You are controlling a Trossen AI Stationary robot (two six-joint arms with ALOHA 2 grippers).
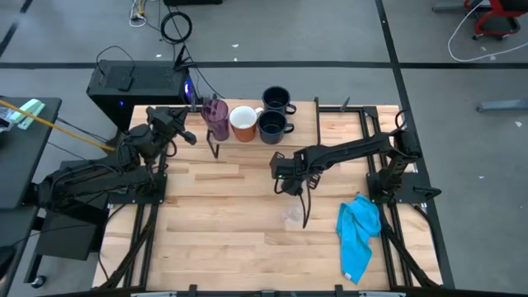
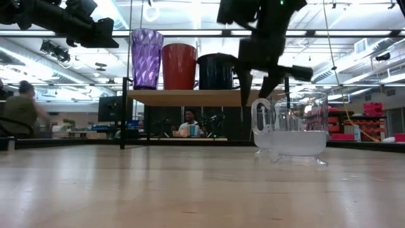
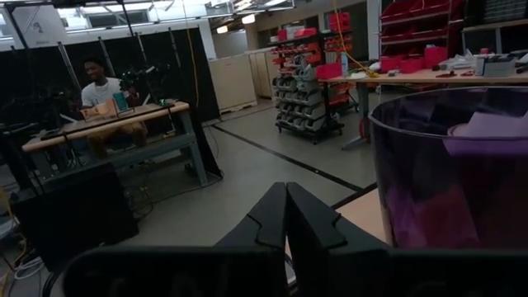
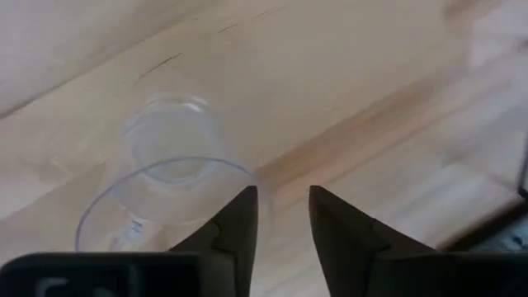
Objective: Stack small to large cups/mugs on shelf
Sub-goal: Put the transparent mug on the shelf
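Items I log from my remote station:

1. Translucent purple faceted tumbler [image 1: 216, 118], upright at the left end of the low light-wood shelf on thin black legs [image 2: 190, 97], which stands along the far edge of the surface.
2. White-and-orange mug [image 1: 243, 124], just beside the tumbler on the shelf; from the low view it reads as red-orange.
3. Dark navy handled mug [image 1: 273, 125], next in the row, beside the orange mug.
4. Second dark navy handled mug [image 1: 275, 100], behind the third, toward the far edge; I cannot tell what it rests on.
5. Small clear glass mug with a handle [image 2: 292, 125], standing on the pale butcher-block wooden surface [image 1: 231, 214] near its middle. A second clear glass [image 4: 169, 144] sits close by it; I cannot tell whether they touch.
6. Right pincer [image 4: 280, 216], hanging above the clear glass, its two dark fingers spread a little and pinching nothing.
7. Left pincer [image 3: 286, 216], raised by the tumbler's rim at the shelf's left end, fingers pressed together, empty.
8. Crumpled blue cloth [image 1: 359, 233], near the right edge of the surface.
9. Room: grey floor with cables, workbenches, red storage bins, a seated person [image 3: 103, 89] at a far bench.
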